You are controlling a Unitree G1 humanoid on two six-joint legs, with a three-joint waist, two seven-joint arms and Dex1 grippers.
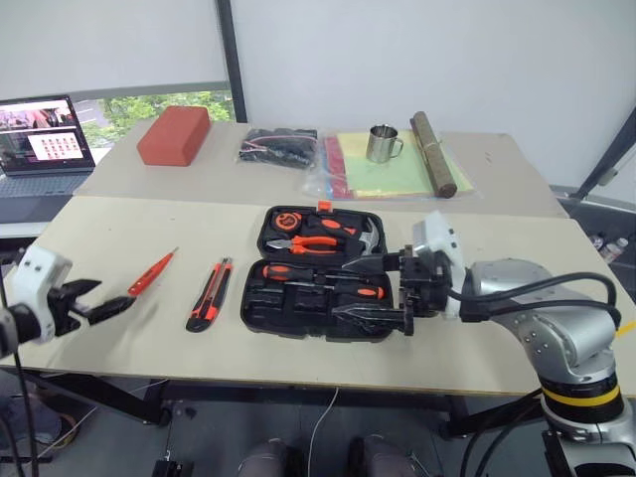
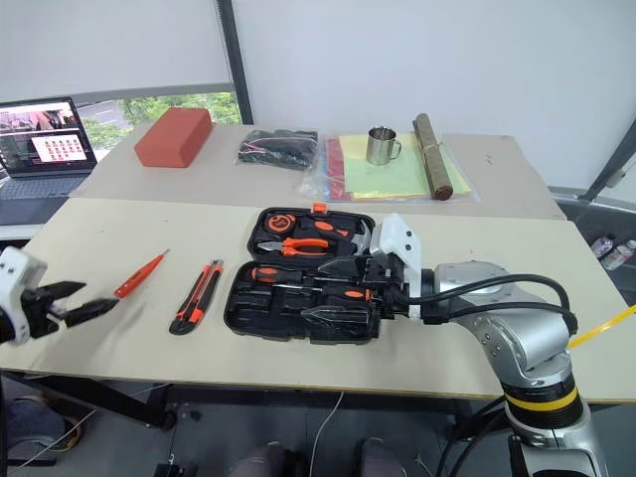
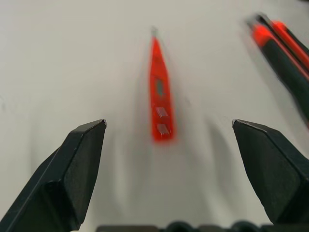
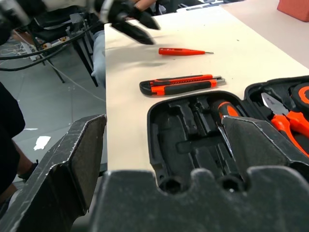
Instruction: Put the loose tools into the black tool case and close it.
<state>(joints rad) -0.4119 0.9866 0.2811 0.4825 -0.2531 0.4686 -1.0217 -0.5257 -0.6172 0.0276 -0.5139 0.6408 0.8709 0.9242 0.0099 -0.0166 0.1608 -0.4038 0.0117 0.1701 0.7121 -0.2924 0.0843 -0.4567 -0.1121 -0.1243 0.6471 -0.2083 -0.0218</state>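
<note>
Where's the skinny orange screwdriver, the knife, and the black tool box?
Skinny orange screwdriver [image 1: 151, 272], left eye view, middle of its handle.
Utility knife [image 1: 209, 295], left eye view, middle of its body.
Black tool case [image 1: 260, 316], left eye view, bare front left corner.

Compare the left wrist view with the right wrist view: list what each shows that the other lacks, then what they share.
Left wrist view alone: its own left gripper's open fingers flanking the slim orange screwdriver from close above.

Right wrist view alone: the open black tool case with an orange-handled screwdriver and pliers in it, the right gripper's wide-open fingers, the left gripper at the table's end, and the floor beyond.

Both: the slim orange screwdriver, the utility knife and the pale tabletop.
</note>
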